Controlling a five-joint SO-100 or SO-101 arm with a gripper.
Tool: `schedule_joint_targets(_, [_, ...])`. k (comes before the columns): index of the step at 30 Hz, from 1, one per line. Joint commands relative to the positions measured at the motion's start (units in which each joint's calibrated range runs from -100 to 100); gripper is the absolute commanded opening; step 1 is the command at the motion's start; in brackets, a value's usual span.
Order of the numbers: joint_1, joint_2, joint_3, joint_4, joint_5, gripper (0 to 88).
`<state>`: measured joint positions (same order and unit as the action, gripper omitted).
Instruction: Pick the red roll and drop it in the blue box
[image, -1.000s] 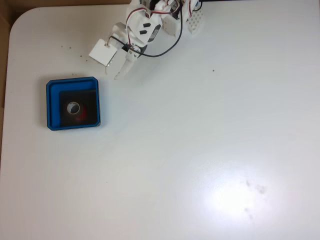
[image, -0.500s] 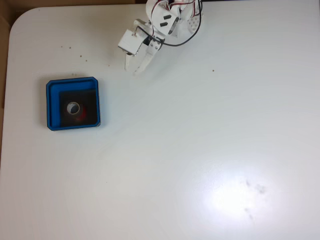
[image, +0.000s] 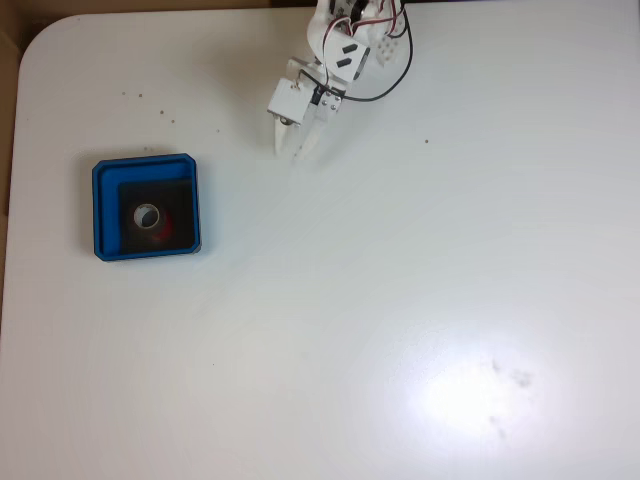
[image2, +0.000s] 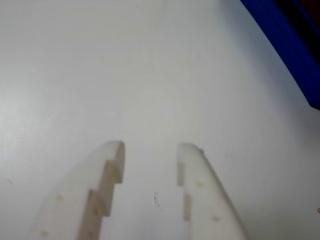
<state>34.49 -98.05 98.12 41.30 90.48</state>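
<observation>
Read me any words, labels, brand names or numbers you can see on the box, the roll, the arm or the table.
None: nothing legible stands on the blue box, the red roll, the claw or the table.
The small dark specks on the table are marks, not writing.

Overall light: bright and even in both views, on a white table (image: 400, 250) that leaves little contrast.
Glare: fixed view, a broad washed-out hotspot on the table at lower right.
Shadows: fixed view, faint and soft; a thin dark edge along the right side of the blue box (image: 146, 206).
Focus, fixed view: fairly sharp, slightly grainy.
Focus, wrist view: soft throughout; the pale fingers (image2: 102, 195) are hazy, the blue box (image2: 287, 47) edge at upper right is smeared.
Colour: wrist view has a grey-lilac cast.
</observation>
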Motion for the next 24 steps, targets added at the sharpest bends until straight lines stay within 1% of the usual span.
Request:
schedule_joint_targets(1, [-4.1,-0.9,1.9,-0.8,0.4,9.8])
schedule_joint_targets(7, [-17.0,-0.9,1.9,-0.4,0.6,9.8])
schedule_joint_targets(11, [-23.9,-0.9,1.9,-0.4,0.2,9.8])
schedule_joint_targets(16, [-28.6,-0.9,1.9,-0.4,0.1,9.7])
schedule_joint_targets(24, [-31.6,-0.9,1.9,-0.3,0.0,9.0])
